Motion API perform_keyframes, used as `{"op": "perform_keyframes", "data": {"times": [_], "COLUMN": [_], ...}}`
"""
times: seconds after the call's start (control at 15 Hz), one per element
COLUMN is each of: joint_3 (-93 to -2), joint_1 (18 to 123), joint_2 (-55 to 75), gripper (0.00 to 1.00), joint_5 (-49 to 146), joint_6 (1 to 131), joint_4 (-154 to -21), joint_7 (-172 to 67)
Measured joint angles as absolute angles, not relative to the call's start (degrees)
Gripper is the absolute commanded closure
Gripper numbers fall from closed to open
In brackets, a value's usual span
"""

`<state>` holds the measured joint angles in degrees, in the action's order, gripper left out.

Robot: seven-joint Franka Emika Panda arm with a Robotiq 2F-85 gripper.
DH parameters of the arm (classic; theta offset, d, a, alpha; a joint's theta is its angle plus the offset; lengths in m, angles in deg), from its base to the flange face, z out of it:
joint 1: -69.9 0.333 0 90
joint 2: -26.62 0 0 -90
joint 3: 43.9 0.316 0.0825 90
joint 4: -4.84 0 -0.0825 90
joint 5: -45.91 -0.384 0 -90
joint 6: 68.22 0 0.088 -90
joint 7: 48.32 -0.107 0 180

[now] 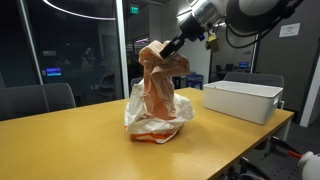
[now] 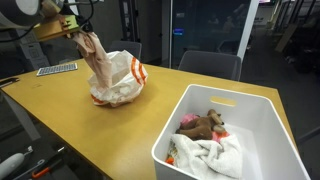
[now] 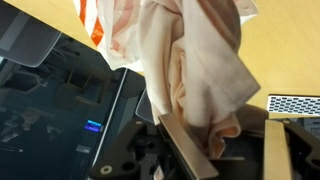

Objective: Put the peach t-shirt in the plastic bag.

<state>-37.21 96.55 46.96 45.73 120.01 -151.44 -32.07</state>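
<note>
The peach t-shirt [image 1: 160, 85] hangs bunched from my gripper [image 1: 166, 50], which is shut on its top. Its lower end reaches down into the plastic bag [image 1: 152, 122], a crinkly whitish bag with an orange patch, standing on the wooden table. In an exterior view the t-shirt [image 2: 98, 60] hangs from the gripper [image 2: 80, 34] over the bag [image 2: 122, 88]. In the wrist view the t-shirt [image 3: 195, 60] fills the space between my fingers [image 3: 225, 145], and the bag's orange-and-white edge [image 3: 100, 20] shows at the top.
A white rigid bin [image 2: 225, 130] with a brown plush toy and cloths stands on the table; it also shows in an exterior view [image 1: 243, 98]. A keyboard [image 2: 57, 69] lies at the table's far end. Office chairs [image 1: 35, 100] stand behind the table [image 1: 70, 145].
</note>
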Motion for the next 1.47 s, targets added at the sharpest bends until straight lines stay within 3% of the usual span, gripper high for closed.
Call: {"op": "perform_keyframes", "data": {"times": [0.33,1.0,1.27,1.47], "joint_3": [-43.65,-57.34,-59.18,-53.61], "joint_1": [98.54,116.88,119.39,112.80], "joint_2": [41.01,33.55,28.11,22.17], "gripper": [0.97,0.97,0.97,0.97], "joint_5": [45.74,45.74,46.11,47.44], "joint_6": [121.02,121.45,126.36,128.87], "joint_4": [-151.58,-152.96,-151.97,-148.51], "joint_7": [-30.17,-30.22,-30.26,-31.24]}}
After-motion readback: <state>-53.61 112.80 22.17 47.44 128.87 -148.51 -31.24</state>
